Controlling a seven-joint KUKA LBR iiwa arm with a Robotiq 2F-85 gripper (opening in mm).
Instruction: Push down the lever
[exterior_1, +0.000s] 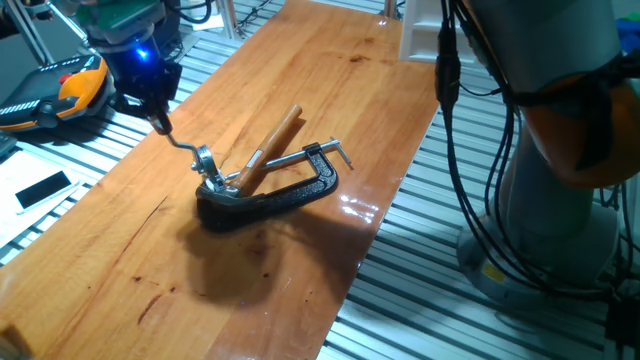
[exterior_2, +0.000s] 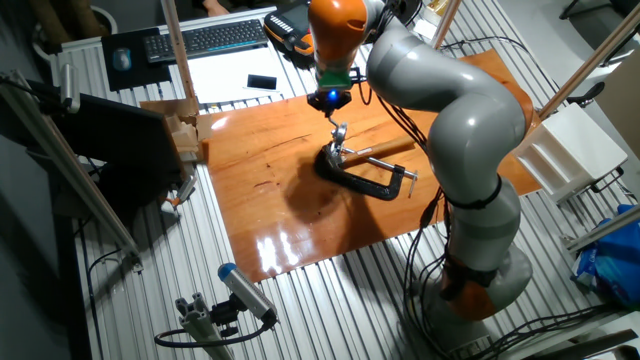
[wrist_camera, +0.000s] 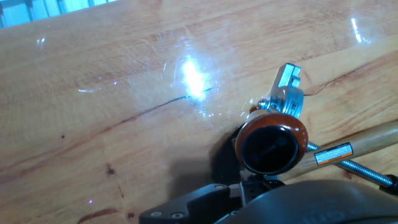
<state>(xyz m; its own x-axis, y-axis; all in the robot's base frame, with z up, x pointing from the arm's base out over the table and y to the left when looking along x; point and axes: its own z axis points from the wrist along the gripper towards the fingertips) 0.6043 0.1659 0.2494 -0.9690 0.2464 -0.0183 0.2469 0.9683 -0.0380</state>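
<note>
The lever (exterior_1: 185, 146) is a thin bent metal rod that rises up and left from a silvery fitting (exterior_1: 207, 160) on the black C-clamp (exterior_1: 285, 192). Its round dark-reddish knob (wrist_camera: 272, 146) fills the lower right of the hand view, just above the fingers, with the fitting (wrist_camera: 286, 93) behind it. My gripper (exterior_1: 163, 124) sits right on top of the lever's knob end, and its fingers look pressed together. In the other fixed view the gripper (exterior_2: 334, 110) hangs over the lever (exterior_2: 339, 130) and the clamp (exterior_2: 368, 176).
A long brown wooden handle (exterior_1: 274, 142) lies across the clamp, next to its threaded screw with a T-bar (exterior_1: 335, 150). An orange-black device (exterior_1: 62, 95) lies off the table's left. The robot base and cables (exterior_1: 560, 200) stand on the right. Wooden blocks (exterior_2: 186, 136) sit at the table's far corner.
</note>
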